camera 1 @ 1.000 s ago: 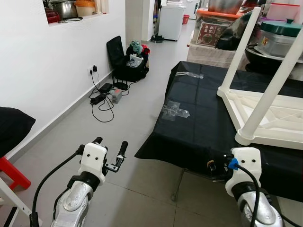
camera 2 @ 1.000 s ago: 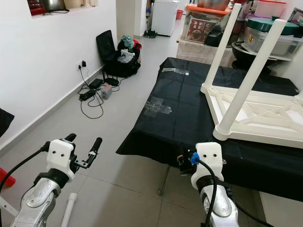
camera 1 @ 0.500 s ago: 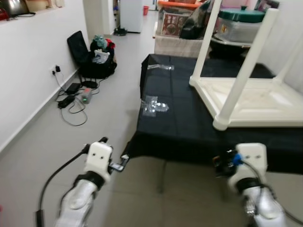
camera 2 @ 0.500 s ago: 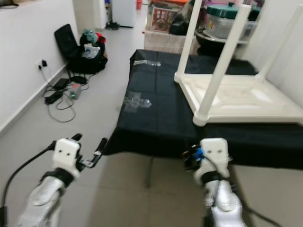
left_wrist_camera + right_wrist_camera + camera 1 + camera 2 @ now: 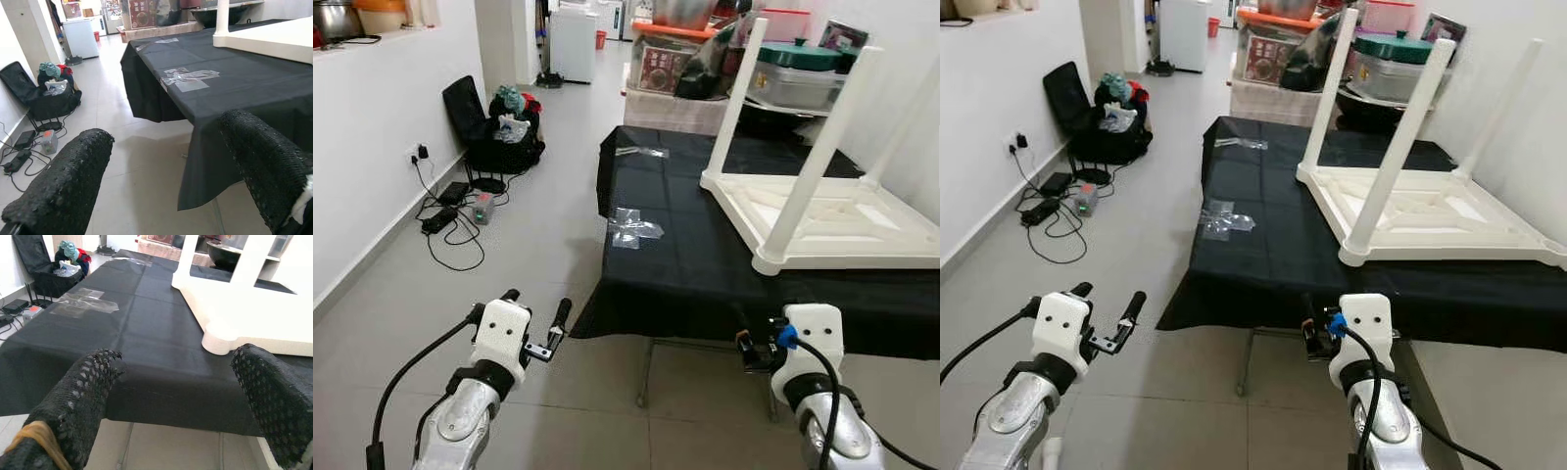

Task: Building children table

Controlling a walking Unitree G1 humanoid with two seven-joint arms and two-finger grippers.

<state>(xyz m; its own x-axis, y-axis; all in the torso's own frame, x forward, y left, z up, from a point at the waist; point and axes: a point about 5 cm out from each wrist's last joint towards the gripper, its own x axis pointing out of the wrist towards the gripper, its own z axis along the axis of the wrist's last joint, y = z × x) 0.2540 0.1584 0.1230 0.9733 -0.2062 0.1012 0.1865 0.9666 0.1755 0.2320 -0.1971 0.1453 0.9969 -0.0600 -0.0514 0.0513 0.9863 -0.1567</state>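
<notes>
On the black cloth (image 5: pixel 705 255), white table (image 5: pixel 822 211) upside down, legs up; both tools released

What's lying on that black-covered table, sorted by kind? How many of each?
Upside-down white children's table: 1
Legs standing up from it: 3 (one, one, one)
Patches of clear tape: 2 (one, one)
Total on the black cloth: 3 things, legs counted with the table.

From head height we look down the worktop (image 5: pixel 705 264); both wrist cameras face it low, sharing its black near edge.
</notes>
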